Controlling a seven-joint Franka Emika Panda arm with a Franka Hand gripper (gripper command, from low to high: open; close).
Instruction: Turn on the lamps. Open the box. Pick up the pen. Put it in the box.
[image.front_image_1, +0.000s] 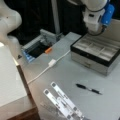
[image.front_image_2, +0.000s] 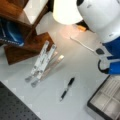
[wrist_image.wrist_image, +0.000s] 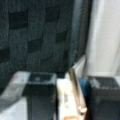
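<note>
The box (image.front_image_1: 87, 61) stands open at a front view's right, its grey compartments showing; its corner shows in a front view (image.front_image_2: 107, 102). Its lid (image.front_image_1: 113, 31) is raised behind it. My gripper (image.front_image_1: 96, 30) hangs over the box's back edge next to the lid. In the wrist view the gripper (wrist_image.wrist_image: 71, 100) has the pale lid edge (wrist_image.wrist_image: 67, 97) filling the gap between its dark fingers (wrist_image.wrist_image: 37, 100). The black pen (image.front_image_1: 88, 88) lies on the table in front of the box, apart from the gripper, and shows in both front views (image.front_image_2: 67, 88). A lamp shade (image.front_image_2: 66, 11) glows brightly.
A white folding stand lies near the table's front (image.front_image_2: 42, 60). A white cable (image.front_image_1: 51, 62) with a plug runs across the table. A wooden shelf (image.front_image_2: 22, 50) and a grey open tray (image.front_image_1: 37, 48) with an orange piece (image.front_image_1: 48, 50) stand at the side.
</note>
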